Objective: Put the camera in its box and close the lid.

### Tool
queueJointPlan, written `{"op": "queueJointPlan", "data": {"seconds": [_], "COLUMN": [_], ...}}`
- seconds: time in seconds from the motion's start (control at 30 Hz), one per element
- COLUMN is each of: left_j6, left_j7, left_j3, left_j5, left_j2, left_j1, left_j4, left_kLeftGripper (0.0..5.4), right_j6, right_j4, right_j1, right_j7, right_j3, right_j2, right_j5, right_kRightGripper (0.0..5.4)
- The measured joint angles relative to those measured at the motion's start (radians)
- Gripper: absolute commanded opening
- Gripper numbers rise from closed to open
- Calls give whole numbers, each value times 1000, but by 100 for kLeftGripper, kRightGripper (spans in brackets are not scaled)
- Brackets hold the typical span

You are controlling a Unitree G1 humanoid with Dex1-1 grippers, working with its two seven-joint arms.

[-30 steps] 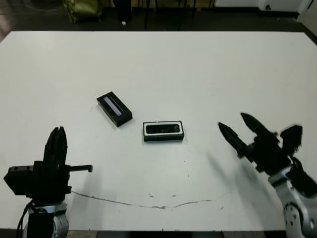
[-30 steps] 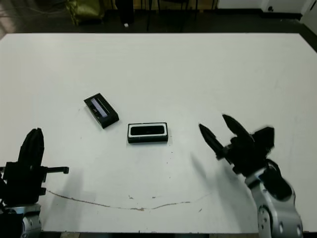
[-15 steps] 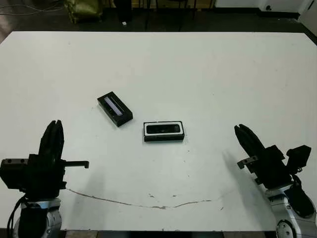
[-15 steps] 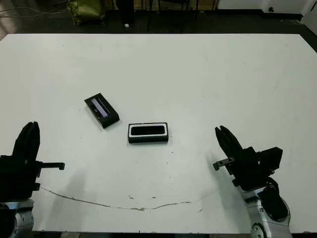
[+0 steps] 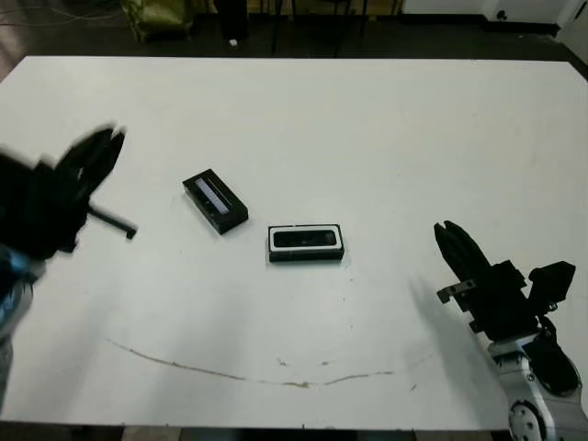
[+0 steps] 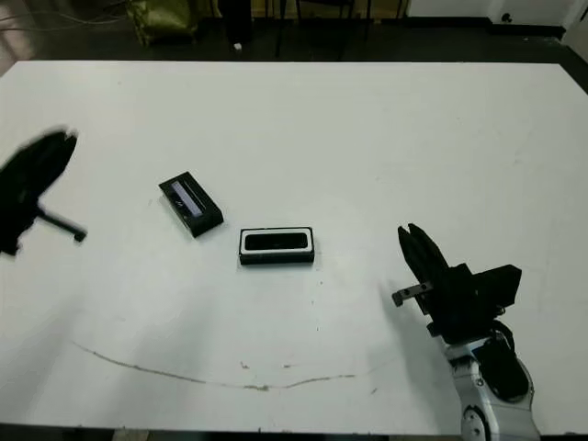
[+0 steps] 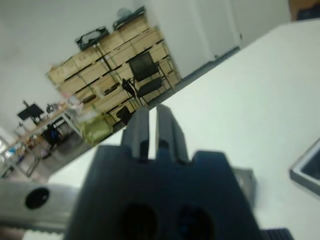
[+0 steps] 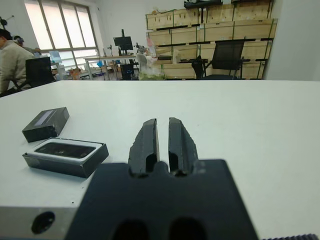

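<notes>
At left of frame, the left gripper was raised and blurred, fingers pressed together per its wrist view. At lower right, the right gripper rested low, fingers likewise together. Centre frame: the box, open, with the camera apparently seated inside. Just up-left of it, apart: the lid, strip upward. Advice: part the left fingers, grasp the lid across its short sides, align it with the box before lowering.

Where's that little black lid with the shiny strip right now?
The lid lies flat near the table's middle, on the robot's left, just beyond the box that holds the camera, apart from it.
</notes>
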Motion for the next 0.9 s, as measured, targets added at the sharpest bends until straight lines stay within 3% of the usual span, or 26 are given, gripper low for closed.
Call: {"op": "queueJointPlan", "data": {"seconds": [0.13, 0.3, 0.4, 0.63, 0.9], "left_j6": [152, 165, 170, 163, 168], "left_j7": [-115, -304, -355, -456, -490], "left_j3": [-182, -429, -526, -681, -740], "left_j5": [50, 187, 269, 419, 527], "left_j2": [40, 60, 35, -43, -134], "left_j1": [-251, -493, -578, -697, -763], "left_j4": [133, 361, 449, 608, 811], "left_kLeftGripper": [0, 0, 0, 0, 0], "right_j6": [10, 20, 21, 116, 162], "right_j4": [-16, -28, -34, -122, -148], "right_j1": [1, 1, 7, 46, 56], "right_j7": [-12, -10, -11, -78, -100], "right_j3": [-5, -12, -13, -9, -2], "right_j2": [-6, -21, -22, -33, -33], "right_j5": [7, 28, 32, 22, 20], "right_kRightGripper": [2, 2, 2, 2, 2]}}
